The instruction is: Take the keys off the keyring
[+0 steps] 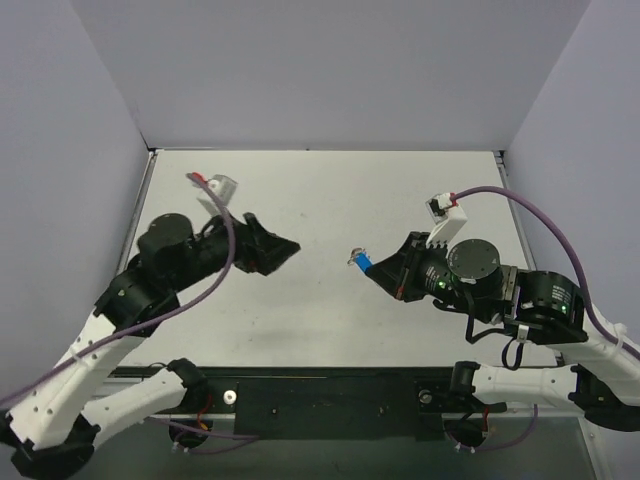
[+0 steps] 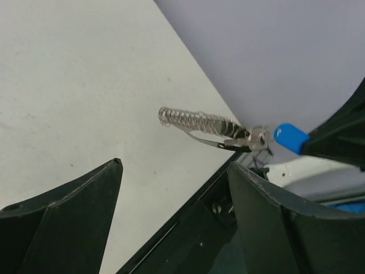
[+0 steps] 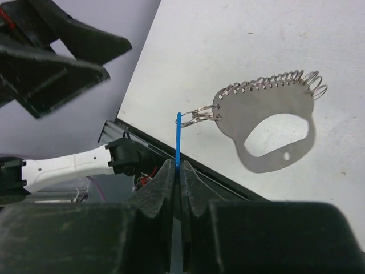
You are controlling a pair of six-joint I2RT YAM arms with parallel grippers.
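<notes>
right hand (image 3: 175, 169) pinches blue key (image 3: 178, 137); keyring (image 3: 236, 114) hangs beyond.

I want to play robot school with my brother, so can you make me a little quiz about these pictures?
1. True or false: the jaws of the left gripper are open and empty.
2. Fill the gap: small silver ____ join the blue key to the keyring.
3. What are the jaws of the right gripper shut on? A) the blue key B) the keyring C) nothing

Key: 1 true; 2 rings; 3 A.
</notes>
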